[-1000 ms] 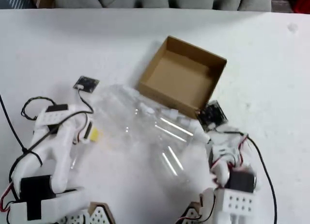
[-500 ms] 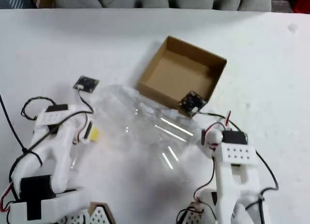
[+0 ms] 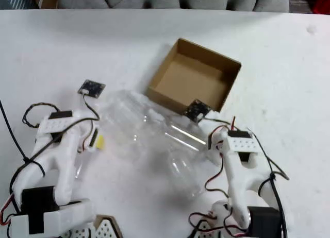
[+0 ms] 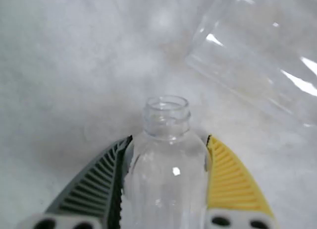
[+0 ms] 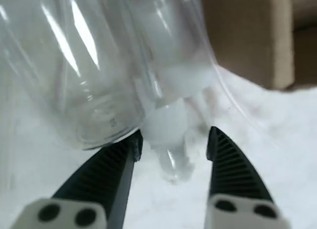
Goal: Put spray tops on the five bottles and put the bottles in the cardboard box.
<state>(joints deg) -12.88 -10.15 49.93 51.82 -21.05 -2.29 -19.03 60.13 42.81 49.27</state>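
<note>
Quick status from our two-arm setup. The left claw (image 4: 168, 140) is clamped on a small clear plastic bottle (image 4: 166, 174), with the ribbed grey finger (image 4: 94, 189) on one side and the ribbed yellow finger (image 4: 230, 179) on the other, both pressed against the bottle's shoulders. The threaded neck pokes out past the fingertips and its mouth is open. From overhead, that claw sits low over the white desk (image 3: 62, 47), on the left side of the pile.

The pile is a loose heap of larger clear plastic bottles (image 3: 154, 135) lying on their sides in the middle of the desk between the two arms. We can't count them, since they're see-through and overlap each other.

The right claw (image 5: 172, 137) is open. Its two black fingers sit either side of a white spray top (image 5: 166, 124), which lies at the edge of the heap among the big bottles. One black fingertip is right up against it and there's a gap on the other side. We can't tell whether either pad actually touches it.

The shallow brown cardboard box (image 3: 167, 100) sits open side up, farther back on the desk and turned at an angle. The heap lies just beside its near wall, outside it. The right wrist view has that wall close behind the spray top.
</note>
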